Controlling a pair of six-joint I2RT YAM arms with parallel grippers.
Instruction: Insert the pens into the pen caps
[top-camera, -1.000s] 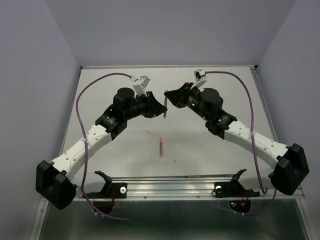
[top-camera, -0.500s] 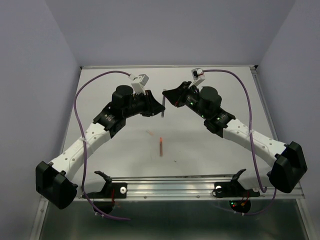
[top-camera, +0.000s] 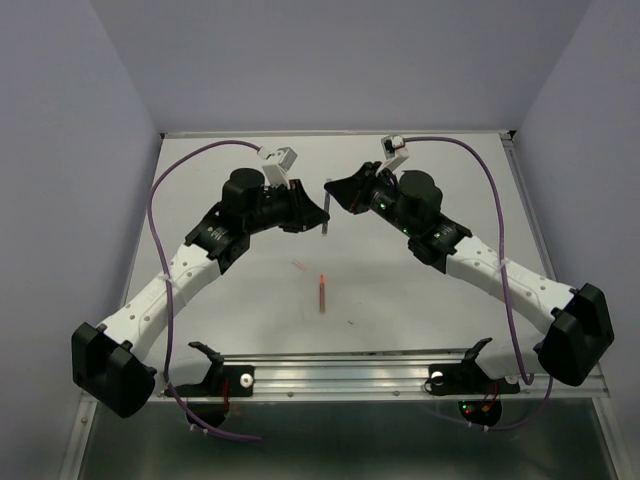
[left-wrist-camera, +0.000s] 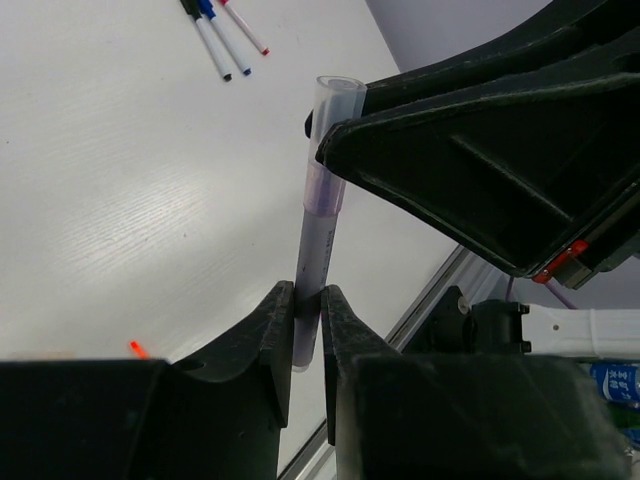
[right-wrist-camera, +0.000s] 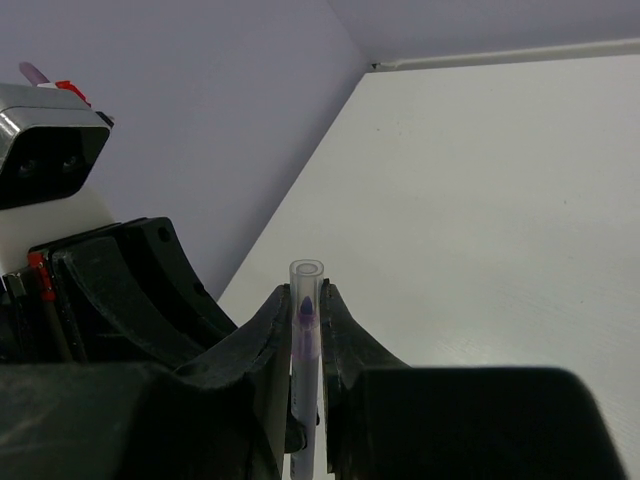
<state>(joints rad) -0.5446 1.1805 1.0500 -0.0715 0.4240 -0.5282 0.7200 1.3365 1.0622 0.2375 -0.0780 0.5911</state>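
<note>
Hardly moved since a second ago: only a small drift of both wrists toward the far left, with the pen (top-camera: 328, 212) kept at the same spot between them, above the table (top-camera: 420, 300).

Hard to read from above: just a thin dark line for the pen, and the fingertips of both arms lost behind their own black bodies. Near the middle of the table, an orange pen (top-camera: 322, 292) lying flat, well apart from the arms. Just up and left of it, a pale streak (top-camera: 300, 265), too faint to name.

From the left wrist, lower end of the held pen in view between the fingers, and one side of its top covered by the black body of the right arm. Far back, three pens (left-wrist-camera: 224, 40) side by side, cut off by the upper edge, with black, blue and red tips.

Left gripper (left-wrist-camera: 307, 300): pressed almost together, pinching the grey barrel low down, pen a little tilted.

Right gripper (right-wrist-camera: 305, 295): also narrow, pinching the clear cap (right-wrist-camera: 306, 280) from both sides, with the purple tip of the pen seen inside. Cannot tell how deep in the cap. Below the fingers, all dark and blurred.
</note>
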